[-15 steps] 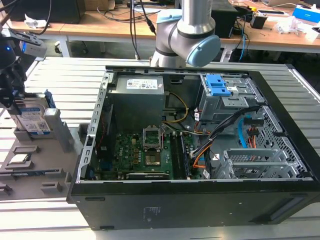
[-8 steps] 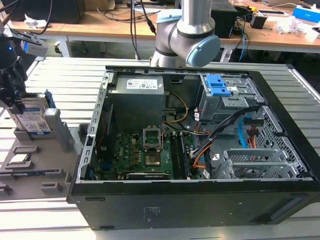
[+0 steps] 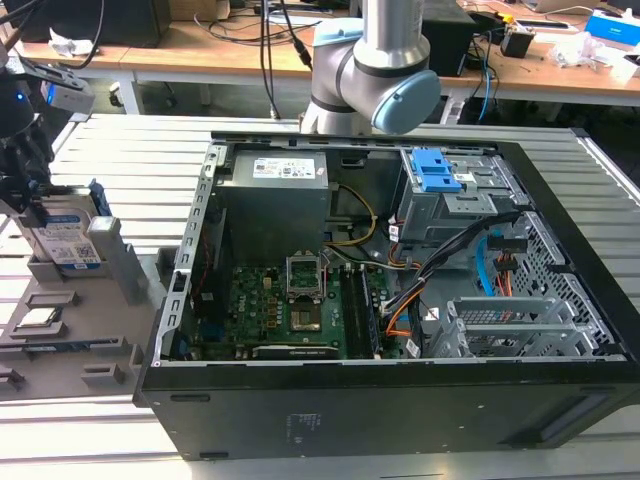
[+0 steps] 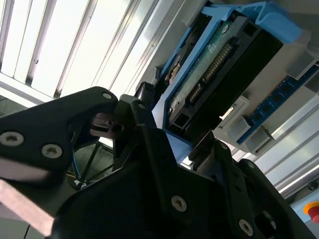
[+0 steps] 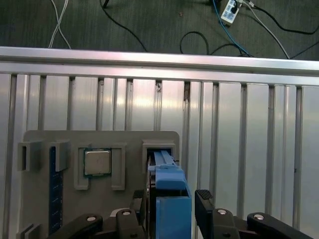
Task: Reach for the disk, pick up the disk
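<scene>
A: Slatted metal table [image 3: 130, 160] carries an open PC case [image 3: 380, 410]; a grey tray [image 3: 115, 345] lies beside it, at the exterior view's left. Where do we log the disk?
B: We see the disk [image 5: 168, 181] upright on edge in a tray slot, near the chip [image 5: 97, 162].
A: Gripper?
B: We note the gripper [image 5: 172, 199] parted, straddling the disk's blue edge, one finger [image 5: 203, 204] just clear. Disk sits in its slot.

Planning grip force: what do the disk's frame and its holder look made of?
The frame on the disk looks like bright blue plastic, matte, evenly coloured. The holder looks like dull grey plastic, uniform and blocky, possibly printed.
</scene>
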Controlling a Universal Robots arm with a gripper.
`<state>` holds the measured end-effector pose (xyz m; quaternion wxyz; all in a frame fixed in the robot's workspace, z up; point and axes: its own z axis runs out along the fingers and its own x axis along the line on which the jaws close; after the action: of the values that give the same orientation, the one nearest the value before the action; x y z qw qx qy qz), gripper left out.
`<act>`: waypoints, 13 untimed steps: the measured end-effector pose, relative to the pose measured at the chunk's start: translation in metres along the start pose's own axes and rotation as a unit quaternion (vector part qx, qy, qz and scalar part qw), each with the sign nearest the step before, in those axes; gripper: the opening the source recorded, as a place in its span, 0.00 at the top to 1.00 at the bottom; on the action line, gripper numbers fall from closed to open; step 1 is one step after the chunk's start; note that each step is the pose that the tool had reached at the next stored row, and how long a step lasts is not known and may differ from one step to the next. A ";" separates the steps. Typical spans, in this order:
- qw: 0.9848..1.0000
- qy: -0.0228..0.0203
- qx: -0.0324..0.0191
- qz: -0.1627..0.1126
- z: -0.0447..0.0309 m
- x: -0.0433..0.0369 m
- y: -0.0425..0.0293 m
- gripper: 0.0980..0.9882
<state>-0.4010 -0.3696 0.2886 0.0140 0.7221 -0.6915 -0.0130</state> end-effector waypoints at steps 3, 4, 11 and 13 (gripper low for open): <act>1.000 0.000 0.000 0.000 0.0000 0.0000 0.0001 0.67; 1.000 0.000 0.000 0.000 0.0000 0.0000 0.0001 0.70; 1.000 0.000 0.000 0.000 0.0001 0.0000 0.0007 0.70; 1.000 0.000 0.000 0.000 -0.0002 0.0000 0.0008 0.70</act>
<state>-0.4018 -0.3697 0.2888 0.0139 0.7221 -0.6915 -0.0130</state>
